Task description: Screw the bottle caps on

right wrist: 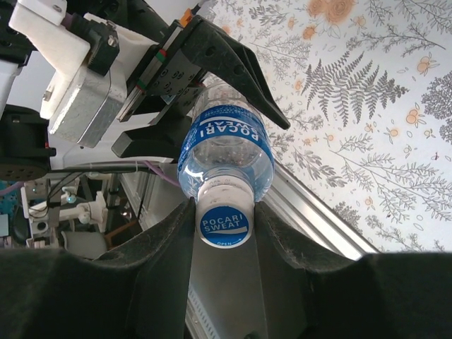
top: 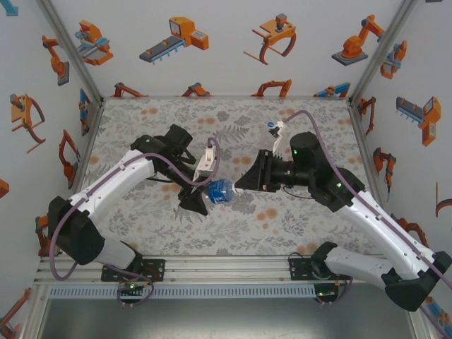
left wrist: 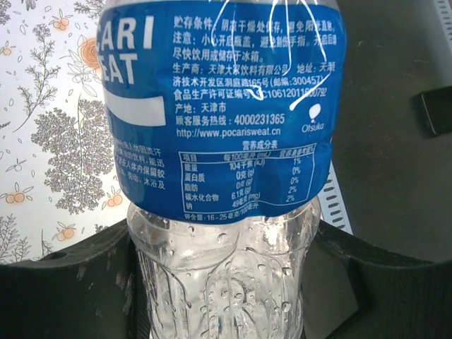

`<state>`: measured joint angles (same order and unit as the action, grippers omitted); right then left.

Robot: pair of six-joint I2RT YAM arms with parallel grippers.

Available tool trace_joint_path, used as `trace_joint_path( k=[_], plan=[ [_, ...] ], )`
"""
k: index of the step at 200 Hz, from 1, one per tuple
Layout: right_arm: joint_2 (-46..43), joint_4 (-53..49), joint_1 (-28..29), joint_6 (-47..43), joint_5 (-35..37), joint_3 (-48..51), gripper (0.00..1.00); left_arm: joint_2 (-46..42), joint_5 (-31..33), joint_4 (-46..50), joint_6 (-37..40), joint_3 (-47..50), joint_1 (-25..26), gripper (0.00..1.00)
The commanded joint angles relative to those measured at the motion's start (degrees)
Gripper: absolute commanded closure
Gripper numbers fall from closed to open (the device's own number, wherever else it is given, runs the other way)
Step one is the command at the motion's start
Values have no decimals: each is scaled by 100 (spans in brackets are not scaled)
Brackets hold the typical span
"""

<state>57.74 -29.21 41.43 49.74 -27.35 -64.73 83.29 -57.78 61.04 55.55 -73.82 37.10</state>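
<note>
Currently the left gripper point(top: 205, 198) is holding the blue-labelled bottle point(top: 220, 191) on its side above the middle of the flowered table point(top: 141, 120), with the neck pointing right toward the other arm. In the left wrist view its fingers point(left wrist: 63, 282) are clamping the clear ribbed body just beside the label band, so that grasp is firm.

The right gripper point(top: 241, 183) is meeting the bottle head-on. In the right wrist view the cap point(right wrist: 222, 224) is sitting on the bottle's mouth, printed face toward the camera, and the right fingers point(right wrist: 169, 247) are on both sides of it. Whether that is a pinch on the cap yet, and how tight, I cannot tell.

Step in hand, by my judgement: the right gripper is at the cap for a turn. Whether it is fully seated is not showing.

Next move is calling for wrist rotation about the bottle's axis, with the left arm resisting and both grippers keeping in line, then a release and re-grip if more turns are needed.
</note>
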Motion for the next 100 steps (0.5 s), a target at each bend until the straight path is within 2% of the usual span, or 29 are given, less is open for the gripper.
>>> trace_joint_path(
  k=[1,100],
  plan=[
    [22,-23,-12,225,-77,-84,61,5,-89,-81,-103,-155,20,100],
    [45,-22,-12,317,-120,-83,63,-45,-93,-182,-159,-108,-10,100]
  ],
)
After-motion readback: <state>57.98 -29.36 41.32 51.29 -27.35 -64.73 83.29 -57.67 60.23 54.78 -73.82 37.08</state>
